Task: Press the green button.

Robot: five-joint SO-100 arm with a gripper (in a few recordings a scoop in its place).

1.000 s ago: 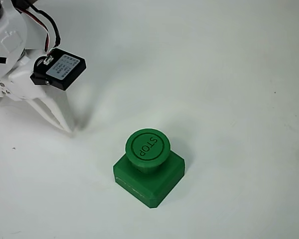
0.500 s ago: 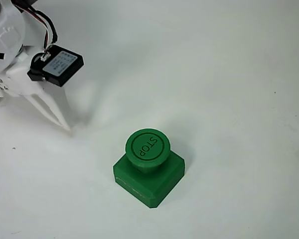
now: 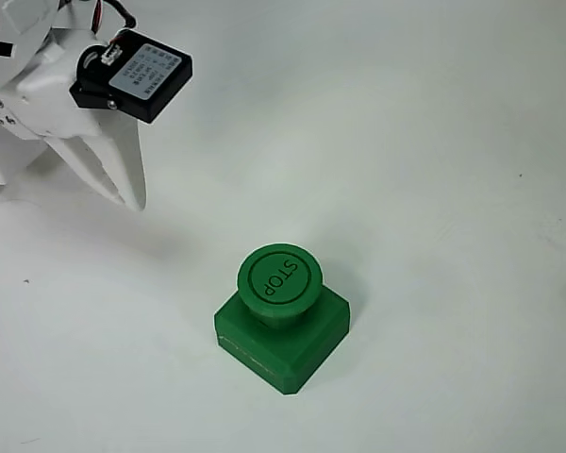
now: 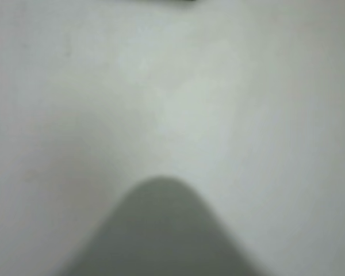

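Green plastic is making up the one task item: the green button (image 3: 280, 278) is sitting on the white table (image 3: 434, 142), low and a little left of centre in the overhead view. Its round cap is carrying the word "STOP" inside a raised ring, and it is resting on a square green base (image 3: 292, 354) that is lying turned at an angle to the picture's edges. Nothing is touching the cap.

At the upper left of the overhead view, the white arm is reaching in, with a black motor block (image 3: 132, 74) bearing a pale label riding on its wrist. The gripper (image 3: 130, 198) is pointing down and to the right, its white fingers (image 3: 104, 170) appearing pressed together at the tips with a narrow gap showing between them further up, and holding nothing. The tip is hanging well apart from the button, up and to the left of it.

In the wrist view, a blurred grey rounded tip (image 4: 161, 230) is rising from the bottom edge against the pale table, too soft to make out any detail.
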